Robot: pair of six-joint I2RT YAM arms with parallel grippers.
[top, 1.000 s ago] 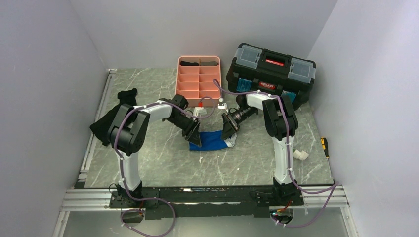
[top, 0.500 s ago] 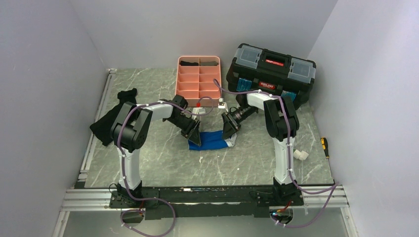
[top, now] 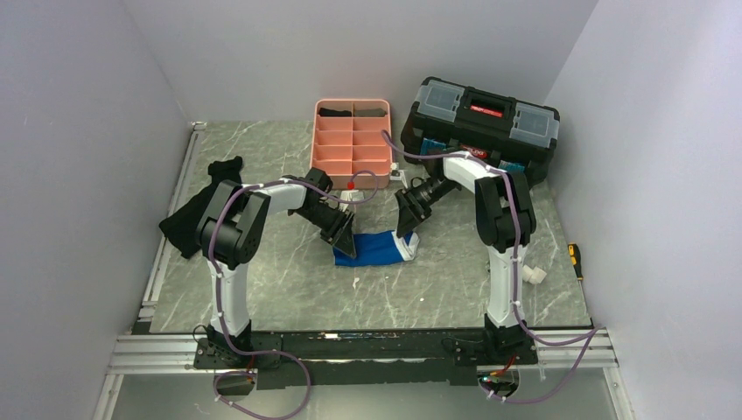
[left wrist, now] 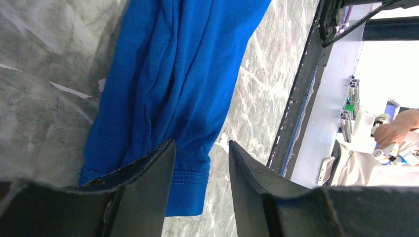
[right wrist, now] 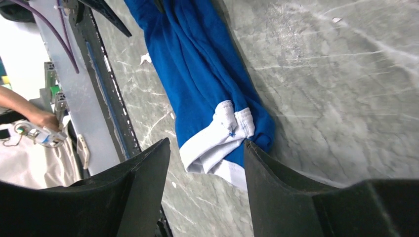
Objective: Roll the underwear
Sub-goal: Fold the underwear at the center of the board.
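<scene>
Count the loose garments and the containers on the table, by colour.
Blue: 1, the underwear
Pink: 1, the compartment tray
Black: 2, the toolbox and the cloth garment
Total: 4

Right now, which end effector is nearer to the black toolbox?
Right. The right end effector is in front of the toolbox; the left end effector is across the underwear.

Underwear point(top: 376, 248) is lying on the table point(top: 289, 289) between my left gripper point(top: 346, 241) and right gripper point(top: 405, 229); tray point(top: 314, 140) sitting behind it, toolbox point(top: 479, 122) behind-right.
</scene>
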